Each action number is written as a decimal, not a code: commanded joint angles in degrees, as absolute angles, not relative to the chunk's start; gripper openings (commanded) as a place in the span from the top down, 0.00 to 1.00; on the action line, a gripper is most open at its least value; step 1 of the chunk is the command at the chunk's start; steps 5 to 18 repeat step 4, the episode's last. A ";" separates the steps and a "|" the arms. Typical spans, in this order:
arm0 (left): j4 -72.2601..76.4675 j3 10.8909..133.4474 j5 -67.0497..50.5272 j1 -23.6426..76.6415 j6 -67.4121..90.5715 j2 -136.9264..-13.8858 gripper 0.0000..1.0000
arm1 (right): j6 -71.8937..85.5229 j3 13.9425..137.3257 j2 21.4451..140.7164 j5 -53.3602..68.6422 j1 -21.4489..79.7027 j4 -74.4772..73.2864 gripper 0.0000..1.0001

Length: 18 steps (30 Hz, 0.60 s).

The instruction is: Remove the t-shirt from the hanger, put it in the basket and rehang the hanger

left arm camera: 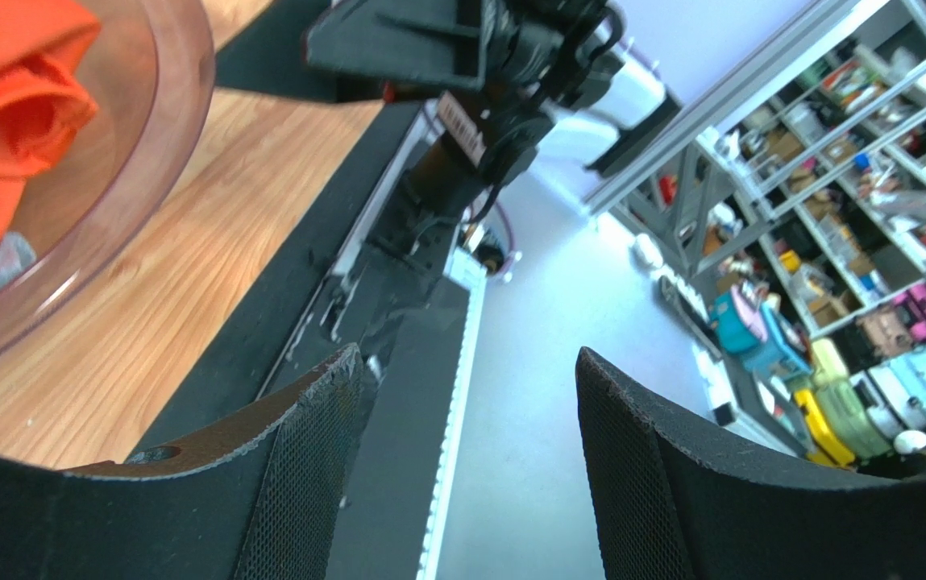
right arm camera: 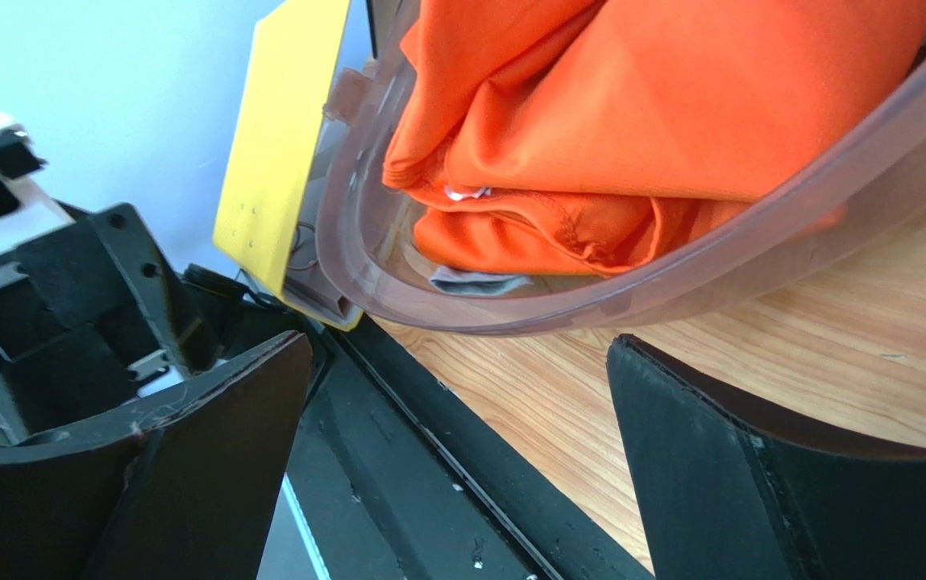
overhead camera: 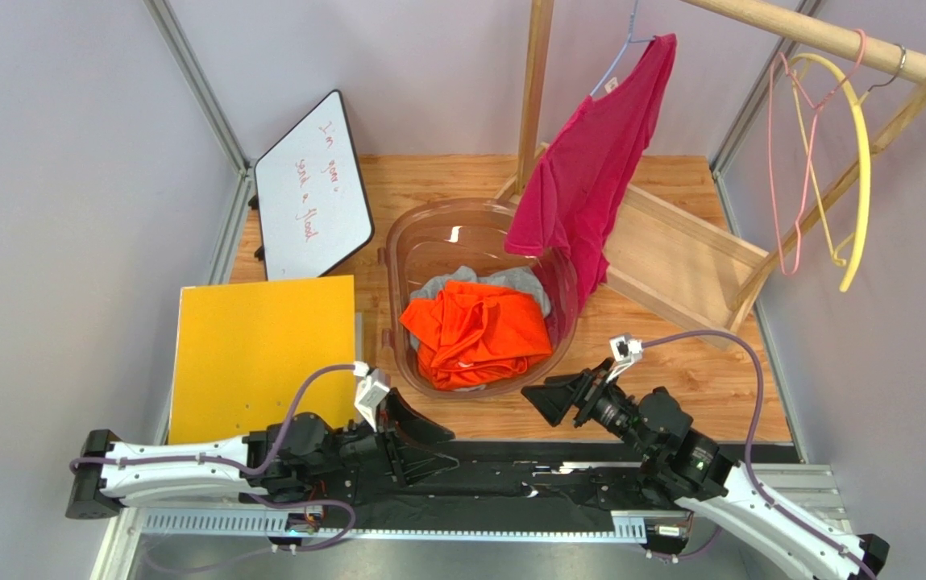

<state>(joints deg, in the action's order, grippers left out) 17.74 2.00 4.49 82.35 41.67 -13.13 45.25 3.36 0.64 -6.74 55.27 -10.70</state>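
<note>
A crimson t-shirt hangs from a pale hanger on the wooden rack's rail, its hem draped over the right rim of the clear laundry basket. My left gripper is open and empty, raised at the table's near edge, far from the shirt; its fingers frame the floor. My right gripper is open and empty just in front of the basket; its fingers frame the basket wall.
The basket holds an orange garment over a grey one. A yellow board lies left, a whiteboard leans behind it. Empty pink and yellow hangers hang on the rack at right.
</note>
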 commanded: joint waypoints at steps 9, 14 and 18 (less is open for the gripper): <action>23.64 -2.99 2.72 82.35 41.92 -18.54 0.30 | 45.09 -4.57 -3.51 -6.07 55.46 -5.28 0.00; 23.64 -2.99 2.72 82.35 41.92 -18.54 0.30 | 45.09 -4.57 -3.51 -6.07 55.46 -5.28 0.00; 23.64 -2.99 2.72 82.35 41.92 -18.54 0.30 | 45.09 -4.57 -3.51 -6.07 55.46 -5.28 0.00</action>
